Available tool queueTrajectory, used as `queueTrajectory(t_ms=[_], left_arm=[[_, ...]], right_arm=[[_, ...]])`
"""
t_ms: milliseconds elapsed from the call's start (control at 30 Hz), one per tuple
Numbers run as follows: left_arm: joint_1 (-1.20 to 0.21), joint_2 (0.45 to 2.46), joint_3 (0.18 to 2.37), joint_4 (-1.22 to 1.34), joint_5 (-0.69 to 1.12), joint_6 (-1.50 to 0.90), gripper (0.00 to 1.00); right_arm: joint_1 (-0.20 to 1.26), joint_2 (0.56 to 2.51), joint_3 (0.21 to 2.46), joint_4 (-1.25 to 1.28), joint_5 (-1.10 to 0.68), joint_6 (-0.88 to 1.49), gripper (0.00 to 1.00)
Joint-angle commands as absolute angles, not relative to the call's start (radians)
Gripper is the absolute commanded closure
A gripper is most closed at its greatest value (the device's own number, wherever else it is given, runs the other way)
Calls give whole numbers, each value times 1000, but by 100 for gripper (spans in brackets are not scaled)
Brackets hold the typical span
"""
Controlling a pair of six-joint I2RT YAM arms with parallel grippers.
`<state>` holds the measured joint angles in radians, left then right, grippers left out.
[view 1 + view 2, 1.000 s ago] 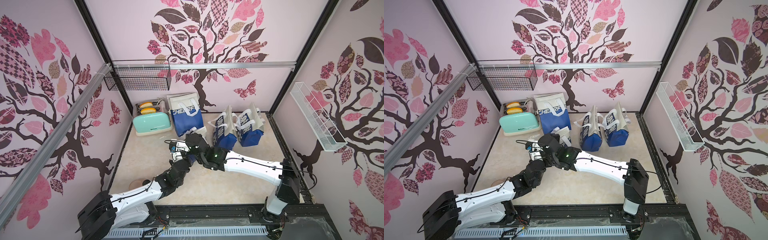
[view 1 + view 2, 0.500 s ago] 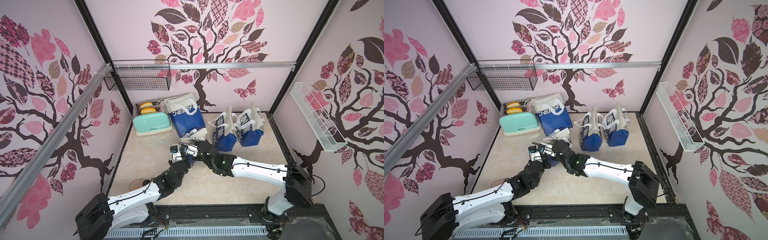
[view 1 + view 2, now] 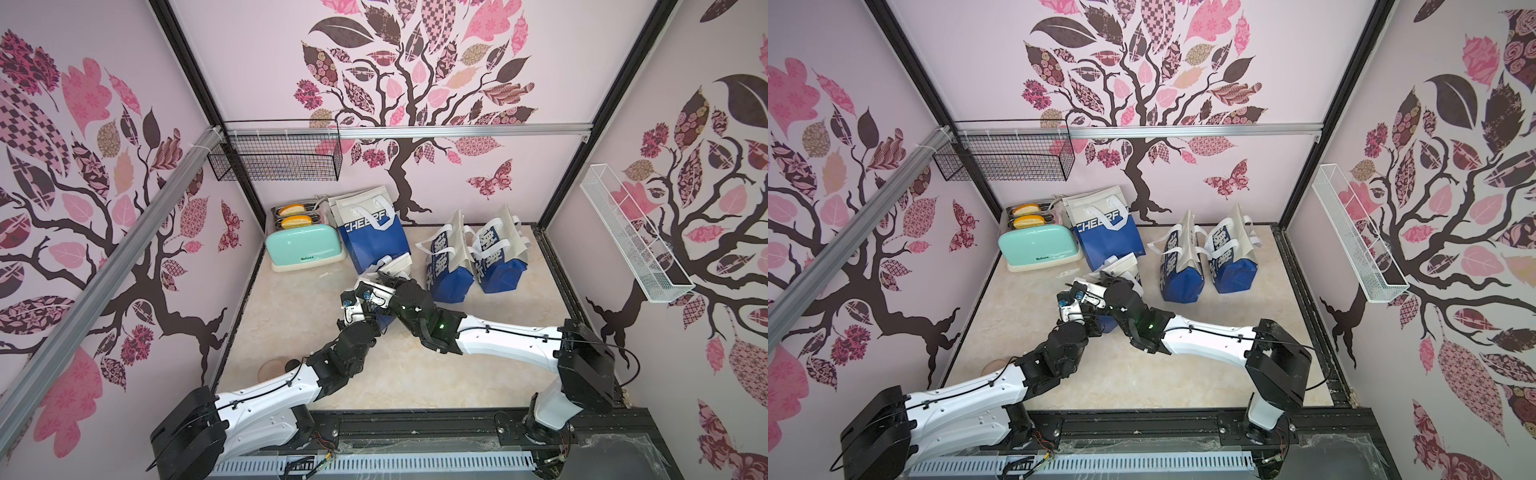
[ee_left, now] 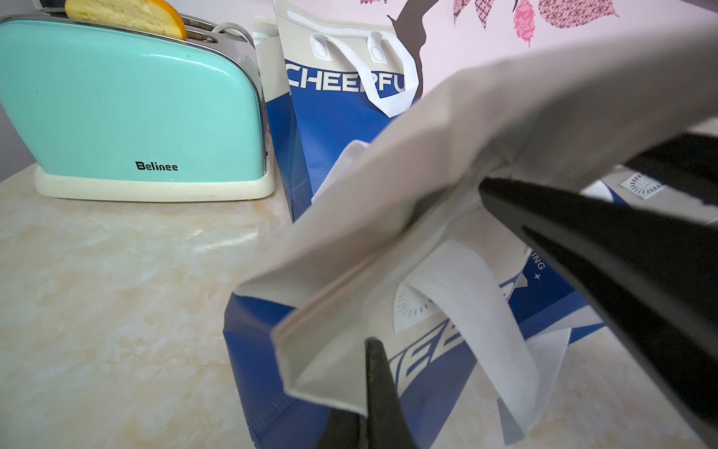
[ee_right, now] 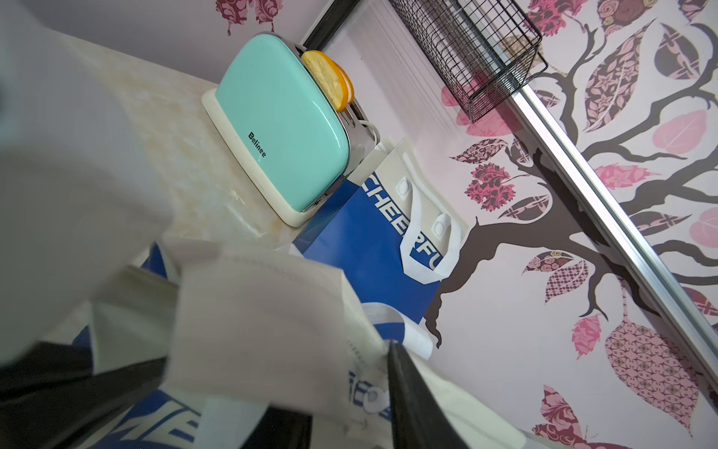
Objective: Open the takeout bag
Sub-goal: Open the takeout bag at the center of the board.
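Both top views sit high above the front, side by side, looking down at the whole table (image 3: 291, 316). Wrist cams are jammed right up against the takeout bag (image 4: 388, 194), facing the back wall (image 4: 447, 39); both catch the toaster (image 4: 128, 105).

Toaster (image 3: 305, 249) and standing bags (image 3: 451, 266) block the back; left tabletop (image 3: 291, 316) free.

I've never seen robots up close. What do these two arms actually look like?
Both the left arm and the right arm have long, smooth white segments joined by bulky black joints. Thin black cables run along the white parts. A small green light glows on the right arm's black section. Each ends in slim, tapered black fingers.
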<state>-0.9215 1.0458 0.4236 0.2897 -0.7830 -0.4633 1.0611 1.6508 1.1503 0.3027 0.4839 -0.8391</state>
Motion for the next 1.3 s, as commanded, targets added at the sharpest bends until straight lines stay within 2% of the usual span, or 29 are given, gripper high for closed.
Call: queueTrajectory(t_ms=[0, 467, 867, 1000, 1067, 1267], left_arm=[[-930, 1040, 400, 229, -748, -436, 100], [-930, 1012, 382, 216, -764, -422, 100], [-930, 1047, 378, 240, -757, -408, 100], [-930, 1042, 381, 229, -761, -405, 100], [-930, 1029, 375, 224, -767, -404, 100], [-930, 1009, 373, 202, -776, -402, 100]], right_arm=[[1043, 1679, 1159, 339, 497, -841, 69], [1003, 1723, 1176, 417, 484, -834, 79], [1003, 1707, 1190, 408, 397, -794, 77], [1002, 1727, 1212, 413, 381, -788, 87], [1002, 1739, 1234, 395, 380, -797, 100], [1002, 1712, 1240, 383, 446, -846, 100]])
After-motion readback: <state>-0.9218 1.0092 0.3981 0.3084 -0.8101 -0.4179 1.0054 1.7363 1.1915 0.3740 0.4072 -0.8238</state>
